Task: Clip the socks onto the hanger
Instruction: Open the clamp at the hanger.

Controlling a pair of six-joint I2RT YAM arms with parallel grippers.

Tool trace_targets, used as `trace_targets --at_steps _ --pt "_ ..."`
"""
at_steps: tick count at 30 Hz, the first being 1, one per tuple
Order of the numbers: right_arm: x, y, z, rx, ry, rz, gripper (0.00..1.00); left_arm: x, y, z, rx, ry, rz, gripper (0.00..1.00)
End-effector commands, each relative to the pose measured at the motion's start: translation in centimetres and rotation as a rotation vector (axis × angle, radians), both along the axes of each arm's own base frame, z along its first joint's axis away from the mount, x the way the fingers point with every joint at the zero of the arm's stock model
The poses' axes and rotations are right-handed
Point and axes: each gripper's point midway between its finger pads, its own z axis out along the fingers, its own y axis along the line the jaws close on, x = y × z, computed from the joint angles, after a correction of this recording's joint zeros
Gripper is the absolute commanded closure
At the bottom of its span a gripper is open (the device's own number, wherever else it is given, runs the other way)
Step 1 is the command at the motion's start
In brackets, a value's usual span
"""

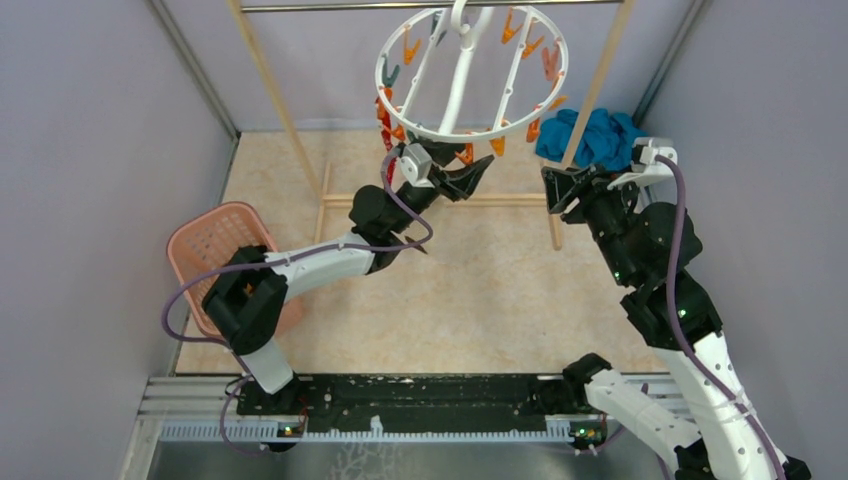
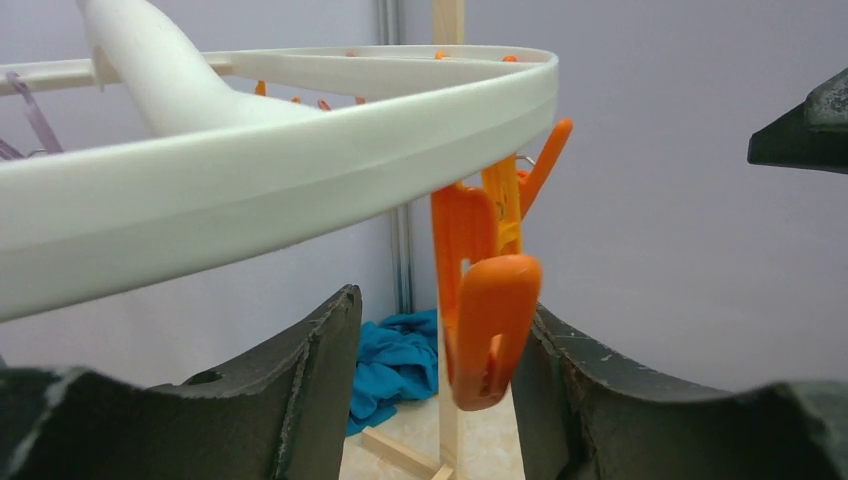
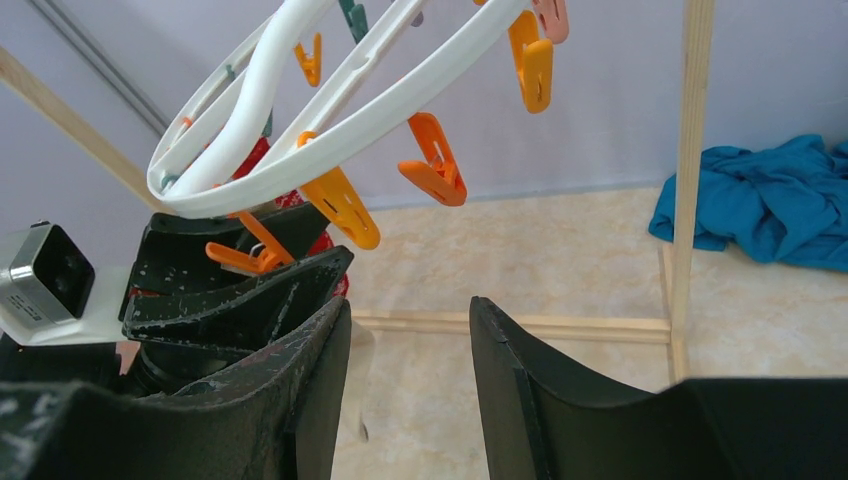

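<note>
The left end effector (image 2: 440, 308) is sitting just beneath the white hanger ring (image 2: 250, 175). Its fingers are standing partly apart around one hanging orange clip (image 2: 492, 320), which is lying close against one finger, with a clear gap on the other side. The right end effector (image 3: 408, 312) is hovering nearby, moderately wide and holding nothing. A red sock (image 1: 384, 120) is hanging at the ring's left rim. A teal cloth (image 1: 595, 135) is lying on the floor beside the wooden rack (image 1: 278, 100).
</note>
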Motion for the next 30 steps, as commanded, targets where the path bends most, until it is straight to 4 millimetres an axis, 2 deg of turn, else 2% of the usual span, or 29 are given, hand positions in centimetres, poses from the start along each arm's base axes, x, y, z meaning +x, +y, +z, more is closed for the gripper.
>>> trace_targets --at_steps 1,3,12,15,17,21,22,24,27,30 --pt "-0.1 -0.5 1.5 0.017 -0.045 -0.017 0.53 -0.9 0.9 1.7 -0.058 -0.031 -0.004 0.41" --pt "-0.1 -0.4 1.5 0.02 -0.045 -0.011 0.53 -1.0 1.3 1.6 -0.065 -0.03 0.009 0.41" --pt "0.1 0.0 1.2 0.026 -0.037 0.002 0.53 -2.0 2.8 2.3 -0.115 -0.042 0.012 0.58" --pt "0.1 0.0 1.1 0.025 -0.033 0.004 0.53 -2.2 3.0 2.3 -0.123 -0.041 0.014 0.71" --pt "0.0 0.0 1.2 0.026 -0.035 0.003 0.53 -2.2 3.1 2.2 -0.122 -0.04 0.011 0.83" --pt "0.0 0.3 1.5 0.028 -0.04 0.015 0.53 -2.4 3.3 2.1 -0.12 -0.038 0.009 0.94" --pt "0.1 0.5 1.5 0.026 -0.04 0.028 0.53 -2.6 3.3 2.0 -0.116 -0.039 0.005 0.99" --pt "0.5 1.4 1.2 0.0 -0.02 0.062 0.53 -2.9 3.1 1.8 -0.094 -0.032 -0.009 1.0" --pt "1.1 3.9 0.8 -0.06 0.024 0.178 0.54 -3.5 2.9 1.7 -0.05 -0.012 -0.039 1.0" --pt "1.0 6.0 2.4 -0.044 -0.011 0.282 0.54 -3.9 2.6 1.7 0.006 0.035 -0.065 1.0"
